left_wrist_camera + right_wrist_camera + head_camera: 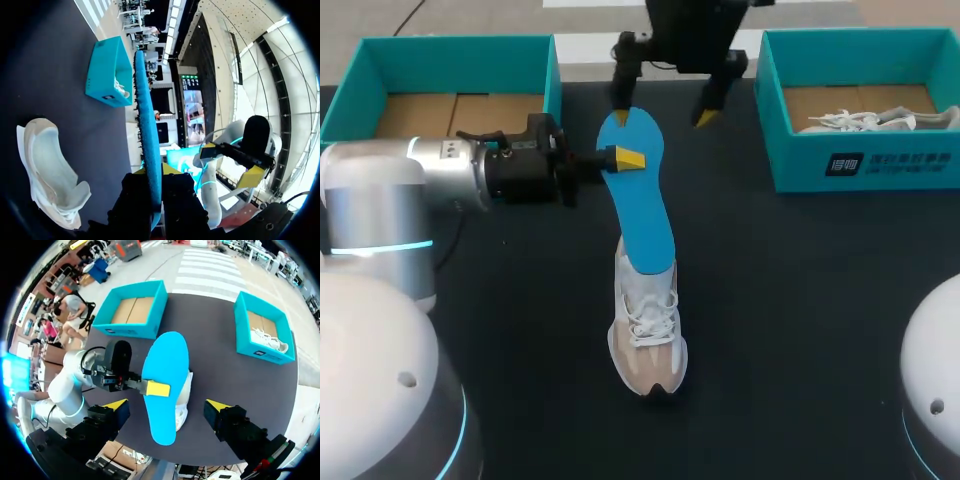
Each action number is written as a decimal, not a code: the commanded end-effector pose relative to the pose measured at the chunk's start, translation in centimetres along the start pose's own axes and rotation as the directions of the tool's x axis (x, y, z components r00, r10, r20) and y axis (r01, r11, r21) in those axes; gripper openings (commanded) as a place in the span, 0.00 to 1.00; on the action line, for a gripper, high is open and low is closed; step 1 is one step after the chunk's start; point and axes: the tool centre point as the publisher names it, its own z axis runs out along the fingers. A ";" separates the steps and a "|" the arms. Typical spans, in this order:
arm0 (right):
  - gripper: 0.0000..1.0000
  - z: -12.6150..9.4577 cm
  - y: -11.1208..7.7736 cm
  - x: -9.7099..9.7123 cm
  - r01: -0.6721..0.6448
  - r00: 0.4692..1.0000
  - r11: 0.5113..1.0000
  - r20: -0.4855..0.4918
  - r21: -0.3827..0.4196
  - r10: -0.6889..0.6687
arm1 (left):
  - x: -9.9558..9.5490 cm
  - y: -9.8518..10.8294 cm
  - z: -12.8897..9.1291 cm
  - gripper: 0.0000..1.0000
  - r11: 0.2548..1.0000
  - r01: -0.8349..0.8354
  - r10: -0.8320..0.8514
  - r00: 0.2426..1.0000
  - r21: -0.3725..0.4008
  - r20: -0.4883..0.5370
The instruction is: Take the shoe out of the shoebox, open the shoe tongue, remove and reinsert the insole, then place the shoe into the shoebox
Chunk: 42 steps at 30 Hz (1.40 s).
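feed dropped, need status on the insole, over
Left hand shut on insole, held up, lower end at shoe. Right hand open above its far end. Left box and right box well aside.

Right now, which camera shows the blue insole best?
Right wrist view: the insole faces it flat, outline complete. Head view shows it with one end at the shoe; left wrist view, only its edge.

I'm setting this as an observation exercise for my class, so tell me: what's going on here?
The left gripper is shut on a blue insole, holding it over the white shoe that lies on the table. The right gripper hangs open above the insole's far end. The left teal box is empty; the right teal box holds a second shoe.
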 end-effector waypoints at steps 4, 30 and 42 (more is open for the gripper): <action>1.00 0.3 -0.4 1.8 0.015 0.984 0.999 0.181 -0.047 -0.006 | 0.0 0.1 0.0 0.00 1.000 0.000 0.000 1.000 0.001 0.002; 1.00 1.2 -0.6 2.5 0.014 0.988 0.998 0.153 -0.063 -0.004 | 0.0 0.1 0.0 0.00 1.000 0.000 0.000 1.000 0.001 0.002; 1.00 1.2 -0.9 2.3 0.009 0.991 0.998 0.130 -0.067 0.000 | 0.0 0.1 0.0 0.00 1.000 0.000 0.000 1.000 0.001 0.002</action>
